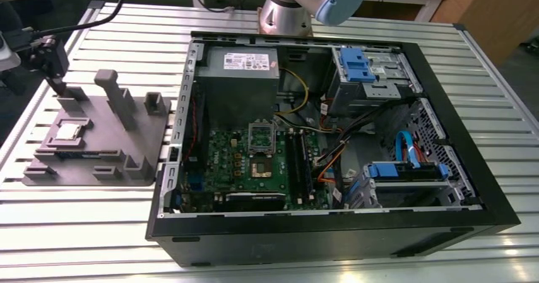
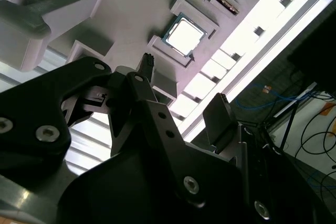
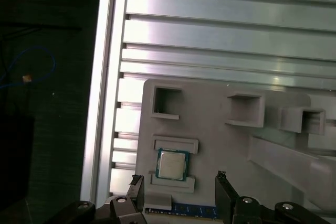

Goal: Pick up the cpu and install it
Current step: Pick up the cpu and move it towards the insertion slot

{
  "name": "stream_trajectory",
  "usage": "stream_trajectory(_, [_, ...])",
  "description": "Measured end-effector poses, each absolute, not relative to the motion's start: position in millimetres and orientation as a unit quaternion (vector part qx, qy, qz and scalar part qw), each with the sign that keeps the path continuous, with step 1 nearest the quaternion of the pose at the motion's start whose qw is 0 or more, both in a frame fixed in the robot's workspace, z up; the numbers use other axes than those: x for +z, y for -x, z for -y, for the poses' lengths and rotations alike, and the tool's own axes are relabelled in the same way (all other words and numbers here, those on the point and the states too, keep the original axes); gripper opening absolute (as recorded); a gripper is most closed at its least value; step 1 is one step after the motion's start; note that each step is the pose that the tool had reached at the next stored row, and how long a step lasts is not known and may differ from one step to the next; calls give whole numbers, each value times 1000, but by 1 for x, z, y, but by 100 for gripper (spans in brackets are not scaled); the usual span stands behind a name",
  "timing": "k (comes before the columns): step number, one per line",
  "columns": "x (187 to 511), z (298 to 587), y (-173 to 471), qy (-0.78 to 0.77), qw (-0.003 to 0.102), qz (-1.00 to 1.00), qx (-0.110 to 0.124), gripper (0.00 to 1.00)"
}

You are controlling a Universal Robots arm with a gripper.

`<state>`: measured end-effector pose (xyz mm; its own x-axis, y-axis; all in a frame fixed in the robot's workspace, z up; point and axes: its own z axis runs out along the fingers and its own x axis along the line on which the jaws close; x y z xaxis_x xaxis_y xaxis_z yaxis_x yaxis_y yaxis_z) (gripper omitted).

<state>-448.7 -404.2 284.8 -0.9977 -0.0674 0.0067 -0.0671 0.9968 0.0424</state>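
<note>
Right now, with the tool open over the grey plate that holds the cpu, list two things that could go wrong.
1. The cpu sits between raised lips of the grey plate. The open tool could land on a lip instead of the chip's edges, tilting or scraping it.
2. A blue-edged strip lies close beside the cpu, so one side of the tool might catch it.

Slatted table: fixture plate, PC case
</note>
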Motion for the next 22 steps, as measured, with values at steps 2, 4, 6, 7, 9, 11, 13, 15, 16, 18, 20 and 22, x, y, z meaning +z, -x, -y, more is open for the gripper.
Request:
stream_trajectory(2, [284, 404, 449, -34, 4, 999, -21, 65])
stream_trajectory(4, [283, 405, 449, -34, 4, 999, -21, 65])
stream_trajectory(6, [283, 405, 449, -34, 4, 999, -21, 65])
stream_trajectory(7, [283, 405, 449, -34, 4, 999, -21, 65])
stream_trajectory(9, [282, 405, 449, -34, 4, 999, -21, 65])
stream_trajectory(11, [281, 405, 449, -34, 4, 999, -21, 65])
stream_trajectory(13, [281, 405, 449, -34, 4, 999, -21, 65])
stream_trajectory(15, [280, 405, 449, -34, 4, 999, -21, 65])
stream_trajectory(16, [280, 405, 449, -34, 4, 999, -21, 65])
stream_trajectory(18, [280, 405, 449, -34, 4, 999, -21, 65])
stream_trajectory(20, [279, 405, 449, -34, 4, 999, -21, 65])
stream_trajectory(22, [278, 405, 449, -34, 4, 999, -21, 65])
